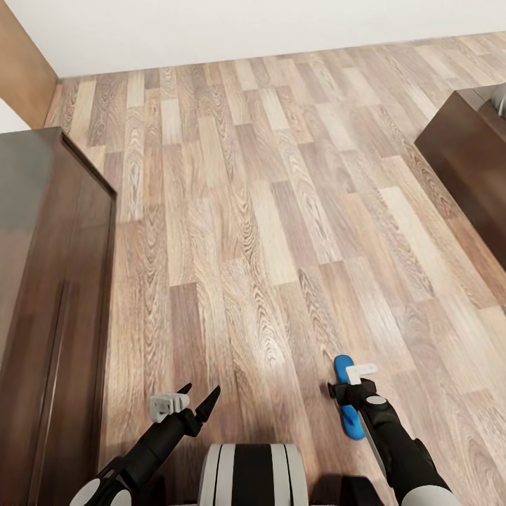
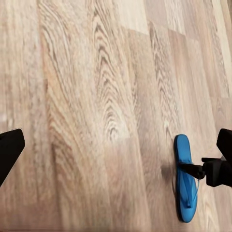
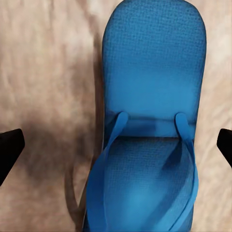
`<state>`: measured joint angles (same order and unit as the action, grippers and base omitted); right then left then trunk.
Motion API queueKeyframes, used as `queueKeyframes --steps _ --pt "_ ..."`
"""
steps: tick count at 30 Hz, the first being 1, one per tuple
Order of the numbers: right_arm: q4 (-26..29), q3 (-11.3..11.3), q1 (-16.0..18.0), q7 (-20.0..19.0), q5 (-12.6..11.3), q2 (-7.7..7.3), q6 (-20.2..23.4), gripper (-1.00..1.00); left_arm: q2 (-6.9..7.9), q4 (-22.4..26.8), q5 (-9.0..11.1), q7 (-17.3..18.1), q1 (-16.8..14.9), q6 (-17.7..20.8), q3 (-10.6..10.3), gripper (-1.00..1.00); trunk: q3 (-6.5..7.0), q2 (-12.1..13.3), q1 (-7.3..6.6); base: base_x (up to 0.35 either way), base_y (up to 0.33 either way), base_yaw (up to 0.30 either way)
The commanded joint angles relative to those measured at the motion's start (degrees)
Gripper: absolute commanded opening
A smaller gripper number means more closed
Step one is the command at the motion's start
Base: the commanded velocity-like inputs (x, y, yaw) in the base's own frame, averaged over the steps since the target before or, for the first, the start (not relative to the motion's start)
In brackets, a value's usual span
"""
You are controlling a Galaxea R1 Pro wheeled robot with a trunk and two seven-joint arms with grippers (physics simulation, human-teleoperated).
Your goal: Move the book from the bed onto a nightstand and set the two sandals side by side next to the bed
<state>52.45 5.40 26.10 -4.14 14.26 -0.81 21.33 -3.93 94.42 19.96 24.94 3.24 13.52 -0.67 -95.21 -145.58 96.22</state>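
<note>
One bright-blue sandal lies flat on the wood-plank floor, close in front of my base on the right. My right gripper hangs just over its strap end. In the right wrist view the sandal sits between the black fingertips, which stand wide apart and open. The left wrist view sees that sandal under the right gripper. My left gripper hovers open over bare floor, holding nothing. The book is out of view. A dark reddish-brown nightstand with a glossy top stands at the left.
A low dark-brown dresser stands at the right edge. A brown board and a white sliver sit in the far left corner. Open plank floor runs from my base to the white wall.
</note>
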Motion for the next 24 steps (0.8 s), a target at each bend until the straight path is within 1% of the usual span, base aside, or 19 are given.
queueKeyframes --steps 1,8,16,18,19,20,21,22,23,24 --pt "0.1 0.1 0.0 -0.4 0.6 0.02 0.3 1.00 -0.03 0.1 0.6 0.1 0.0 0.5 0.1 1.00 -0.25 0.0 0.02 0.000 0.000 0.000" --pt "0.1 0.1 0.0 -0.4 0.6 0.02 0.3 1.00 0.05 0.1 0.6 0.2 0.0 0.6 0.2 1.00 -0.25 0.0 0.02 0.000 0.000 0.000" --pt "0.1 0.1 0.0 -0.4 0.6 0.02 0.3 1.00 0.22 0.3 1.2 0.7 0.0 0.7 0.4 1.00 -0.25 0.0 0.02 0.000 0.000 0.000" --pt "0.1 0.0 0.0 -0.4 0.6 0.02 0.3 1.00 0.27 0.4 1.6 2.3 -0.1 0.7 0.5 1.00 -0.25 0.0 0.02 0.000 0.000 0.000" --pt "0.1 0.0 0.0 -0.4 0.7 0.02 0.3 1.00 0.29 0.4 1.9 4.2 -0.2 0.7 0.6 1.00 -0.25 0.0 0.02 0.000 0.000 0.000" --pt "0.1 0.0 0.0 -0.4 0.7 0.02 0.3 1.00 0.30 0.4 2.1 5.3 -0.4 0.8 0.7 1.00 -0.25 0.0 0.02 0.000 0.000 0.000" --pt "0.1 0.0 0.0 -0.4 0.7 0.02 0.3 1.00 0.31 0.4 2.4 7.4 -0.9 0.9 1.3 1.00 -0.25 0.0 0.02 0.000 0.000 0.000" --pt "0.1 0.1 0.0 -0.4 0.7 0.02 0.3 1.00 0.31 0.4 2.5 8.4 -1.2 1.0 1.6 1.00 -0.25 0.0 0.02 0.000 0.000 0.000" --pt "0.1 0.1 0.0 -0.4 0.7 0.02 0.3 1.00 0.31 0.5 2.6 10.1 -1.8 1.4 2.4 1.00 -0.25 0.0 0.02 0.000 0.000 0.000" --pt "0.1 0.1 0.0 -0.4 0.7 0.02 0.3 1.00 0.32 0.5 2.7 10.8 -2.0 1.7 2.8 1.00 -0.25 0.0 0.02 0.000 0.000 0.000"
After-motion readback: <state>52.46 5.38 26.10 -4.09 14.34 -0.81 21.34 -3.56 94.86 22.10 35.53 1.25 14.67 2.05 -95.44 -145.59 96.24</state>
